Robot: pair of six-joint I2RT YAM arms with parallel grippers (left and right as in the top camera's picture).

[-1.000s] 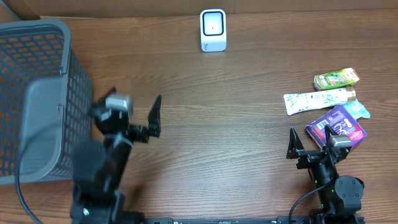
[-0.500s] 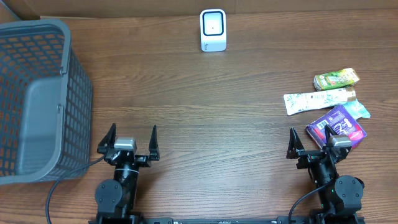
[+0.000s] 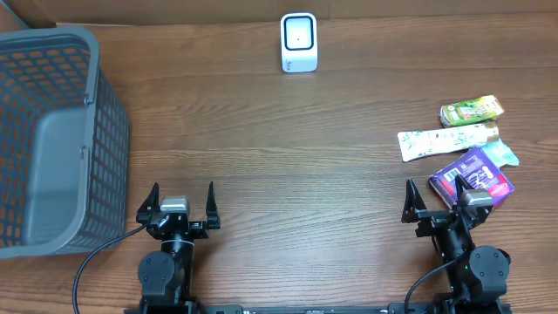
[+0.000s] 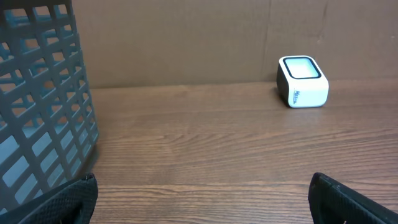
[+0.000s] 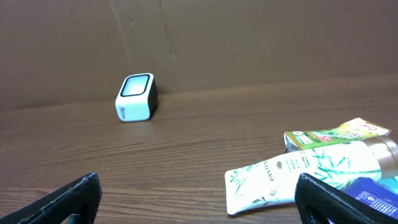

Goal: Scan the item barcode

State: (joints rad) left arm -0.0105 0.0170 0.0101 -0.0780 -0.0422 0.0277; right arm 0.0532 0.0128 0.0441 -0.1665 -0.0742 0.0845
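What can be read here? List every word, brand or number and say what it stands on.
"PANTENE": on the white tube, in the right wrist view.
Scanner: a small mark on its side, too small to read.
Green carton: print blurred, unreadable.
Purple pack: print too small to read.

One grey mesh basket (image 3: pixel 112 131) stands to the outer side of the left jaws. One white scanner (image 3: pixel 299 42) sits far ahead, between the left jaws and the right jaws. Three packaged items lie just ahead of the right jaws: one green carton (image 3: pixel 471 110), one white tube (image 3: pixel 445 139) and one purple pack (image 3: pixel 484 170). One teal scrap (image 3: pixel 506 154) touches the pack; whether it is a fourth item cannot be told. There are two pairs of jaws, both spread wide, and one tabletop (image 3: pixel 305 166).
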